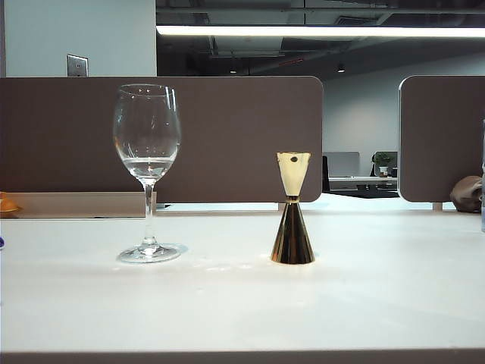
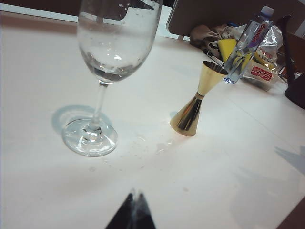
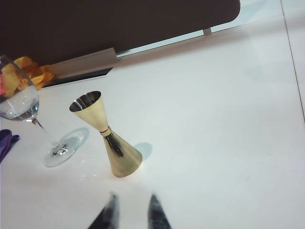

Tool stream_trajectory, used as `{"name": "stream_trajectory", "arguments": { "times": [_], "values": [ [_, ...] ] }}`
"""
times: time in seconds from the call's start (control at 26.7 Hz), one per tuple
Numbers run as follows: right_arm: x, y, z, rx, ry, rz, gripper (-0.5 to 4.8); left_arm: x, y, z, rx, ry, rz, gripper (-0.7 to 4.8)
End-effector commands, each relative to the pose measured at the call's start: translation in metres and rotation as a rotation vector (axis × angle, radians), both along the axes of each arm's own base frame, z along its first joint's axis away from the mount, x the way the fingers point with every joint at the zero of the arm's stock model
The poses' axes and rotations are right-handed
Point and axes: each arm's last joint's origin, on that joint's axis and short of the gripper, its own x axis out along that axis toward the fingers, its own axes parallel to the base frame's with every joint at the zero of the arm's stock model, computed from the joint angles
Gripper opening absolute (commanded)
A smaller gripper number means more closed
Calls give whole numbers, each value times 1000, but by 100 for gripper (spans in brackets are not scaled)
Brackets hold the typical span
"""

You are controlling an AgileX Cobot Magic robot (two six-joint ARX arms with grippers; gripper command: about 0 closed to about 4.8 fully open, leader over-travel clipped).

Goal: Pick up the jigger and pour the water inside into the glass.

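The gold jigger (image 1: 292,218) stands upright on the white table (image 1: 379,296), right of the glass (image 1: 148,152). A shallow layer of water (image 1: 148,164) lies in the glass bowl. Neither gripper shows in the exterior view. In the left wrist view the jigger (image 2: 196,103) and the glass (image 2: 110,52) stand ahead of my left gripper (image 2: 135,194), whose fingertips are pressed together, empty. In the right wrist view my right gripper (image 3: 133,196) is open with a gap between its tips, well back from the jigger (image 3: 107,134), holding nothing. The glass (image 3: 21,102) stands beside it.
A brown partition (image 1: 227,136) runs behind the table. A water bottle (image 2: 248,43), snack packets (image 2: 261,71) and a crumpled bag lie at the table's far side in the left wrist view. Small droplets (image 2: 143,143) wet the table between glass and jigger. An orange object (image 3: 31,69) sits by the partition.
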Motion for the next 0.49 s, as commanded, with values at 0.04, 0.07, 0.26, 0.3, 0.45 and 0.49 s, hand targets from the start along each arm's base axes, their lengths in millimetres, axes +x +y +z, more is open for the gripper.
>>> {"name": "stream_trajectory", "arguments": {
  "times": [0.04, 0.07, 0.26, 0.3, 0.45, 0.49],
  "values": [
    [0, 1, 7, -26, -57, -4, 84, 0, 0, 0, 6, -2, -2, -5],
    [-1, 2, 10, -33, -67, -3, 84, 0, 0, 0, 6, -2, -3, -5],
    [-12, -2, 67, -128, -218, -122, 85, 0, 0, 0, 5, -2, -3, -5],
    [-15, -2, 77, -138, -245, -128, 85, 0, 0, 0, 5, -2, -3, -5],
    [-36, -6, 125, -195, -322, -127, 85, 0, 0, 0, 5, -2, -3, -5],
    [-39, -6, 133, -197, -311, -121, 85, 0, 0, 0, 5, -2, -3, -5]
  ]
}}
